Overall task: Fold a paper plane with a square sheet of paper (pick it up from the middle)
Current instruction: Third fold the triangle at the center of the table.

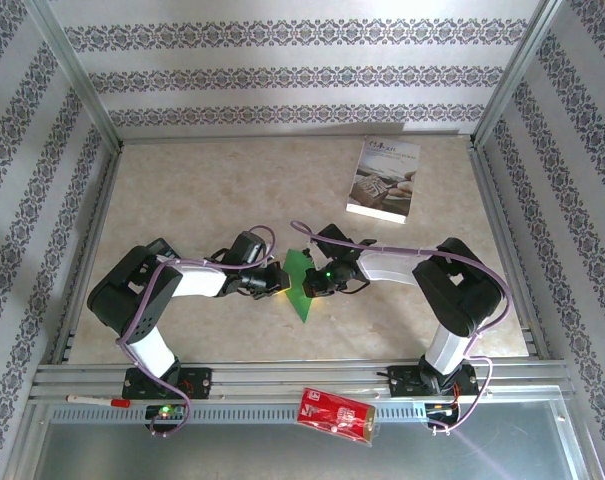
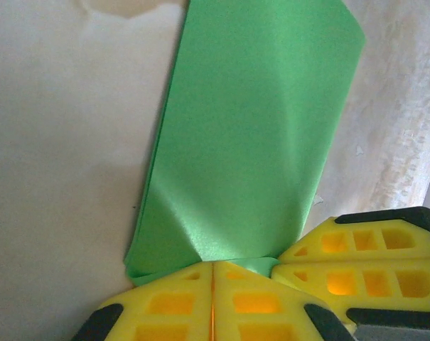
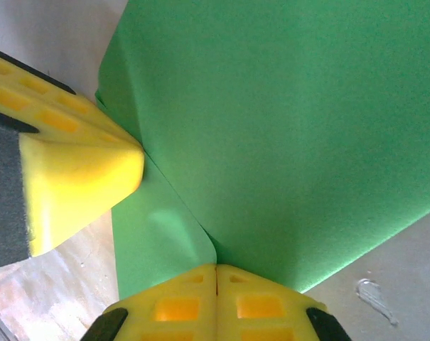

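Note:
The square sheet of paper, bright green, lies folded into a narrow pointed shape on the table between my two grippers. In the left wrist view the folded paper runs away from my left gripper, whose yellow fingers are shut, with the paper's creased near edge caught at their tips. The right gripper's fingers press in from the right. In the right wrist view my right gripper is shut where a raised flap of the paper meets the lower layer. The left gripper's finger touches the fold line.
A white printed booklet lies at the back right of the table. A red packet rests on the metal rail near the arm bases, and a thin red-tipped stick lies at the rail's left end. Patterned walls and aluminium posts enclose the table.

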Tool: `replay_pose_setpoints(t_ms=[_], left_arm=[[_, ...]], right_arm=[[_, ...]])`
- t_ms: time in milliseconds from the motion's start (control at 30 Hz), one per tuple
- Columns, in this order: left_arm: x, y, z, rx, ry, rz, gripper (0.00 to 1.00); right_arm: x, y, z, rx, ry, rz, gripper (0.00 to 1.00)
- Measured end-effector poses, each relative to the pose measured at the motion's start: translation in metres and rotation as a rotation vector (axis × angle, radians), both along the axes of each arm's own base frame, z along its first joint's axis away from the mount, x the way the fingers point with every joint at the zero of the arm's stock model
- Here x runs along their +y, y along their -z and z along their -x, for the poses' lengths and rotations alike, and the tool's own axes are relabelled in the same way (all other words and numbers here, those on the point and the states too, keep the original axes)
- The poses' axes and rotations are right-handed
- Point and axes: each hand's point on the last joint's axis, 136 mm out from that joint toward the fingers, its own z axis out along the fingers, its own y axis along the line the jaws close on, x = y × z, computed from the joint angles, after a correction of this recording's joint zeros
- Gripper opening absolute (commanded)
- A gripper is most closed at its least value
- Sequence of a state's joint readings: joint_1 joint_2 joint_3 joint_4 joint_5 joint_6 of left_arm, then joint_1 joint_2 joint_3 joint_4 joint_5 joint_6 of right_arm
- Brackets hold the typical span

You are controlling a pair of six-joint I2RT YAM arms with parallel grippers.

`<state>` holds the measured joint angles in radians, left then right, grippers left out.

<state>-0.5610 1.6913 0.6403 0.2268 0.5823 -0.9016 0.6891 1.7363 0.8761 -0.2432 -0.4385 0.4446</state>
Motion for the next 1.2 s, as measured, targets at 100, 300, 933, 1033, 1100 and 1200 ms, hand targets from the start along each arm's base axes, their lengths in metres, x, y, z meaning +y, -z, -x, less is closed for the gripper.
replay_pose_setpoints(t_ms=[100,300,933,1033,1100,1200], left_arm=[[-0.001,0.0,0.001,-0.005,0.007,0.008,0.08],[-0.001,0.0,0.001,0.001,0.013,0.02,0.08],[-0.001,0.0,0.001,0.007,0.019,0.03,0.07],[-0.001,0.0,0.001,0.007,0.019,0.03,0.07],[-0.001,0.0,0.001,0.007,0.019,0.03,0.09],[-0.002,-0.001,0.001,0.007,0.021,0.034,0.12]], right_arm=[[-0.001,0.0,0.0,0.003,-0.002,0.009,0.09],[-0.008,-0.001,-0.001,0.024,0.012,0.027,0.12],[-0.007,-0.008,-0.011,0.029,0.013,0.007,0.07],[-0.007,-0.006,-0.011,0.033,0.01,0.011,0.03],[-0.007,-0.002,-0.012,0.04,0.009,0.017,0.01],[-0.008,-0.001,-0.014,0.043,0.009,0.02,0.0]])
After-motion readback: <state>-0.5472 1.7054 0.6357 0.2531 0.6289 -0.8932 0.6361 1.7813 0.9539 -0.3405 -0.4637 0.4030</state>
